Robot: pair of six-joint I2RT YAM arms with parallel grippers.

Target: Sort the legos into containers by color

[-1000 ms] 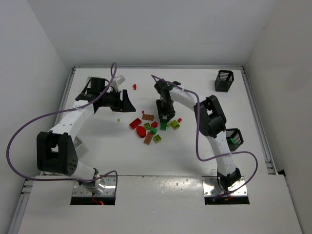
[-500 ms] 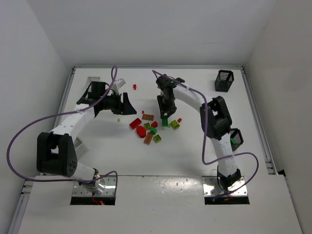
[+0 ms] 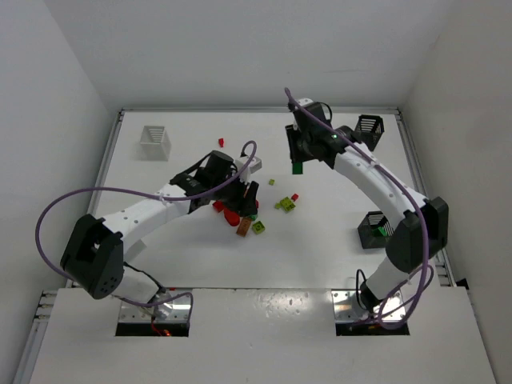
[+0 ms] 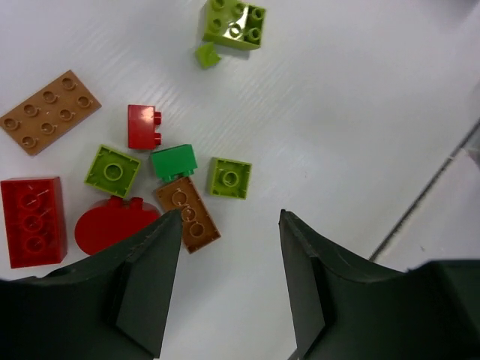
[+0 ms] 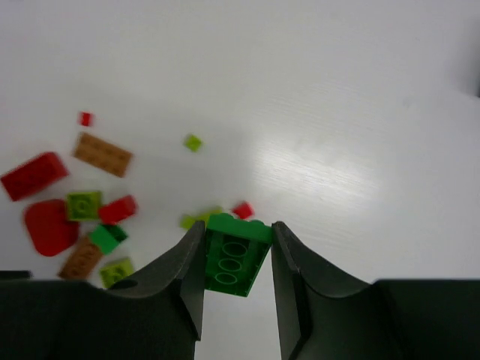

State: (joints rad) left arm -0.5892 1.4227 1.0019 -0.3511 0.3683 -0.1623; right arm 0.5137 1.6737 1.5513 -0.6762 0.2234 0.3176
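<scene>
Bright green brick point(image 5: 232, 259); red round piece point(image 4: 109, 225); orange-brown plate point(image 4: 49, 112); yellow-green brick point(image 4: 234, 22); white slatted basket point(image 3: 155, 142); black basket point(image 3: 367, 133).

A robotics lab test cell: a bare white surface point(image 3: 320, 236) boxed in by plain white walls point(image 3: 256, 56), with a left arm point(image 3: 136, 214) and right arm point(image 3: 376, 180) bolted to metal plates point(image 3: 152, 308) and trailing purple cables point(image 3: 104, 190).

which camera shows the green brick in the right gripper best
The right wrist view: the green brick sits close up between the fingers of the right gripper, three round marks visible. Top external shows only a green speck under that gripper; left wrist misses it.
</scene>
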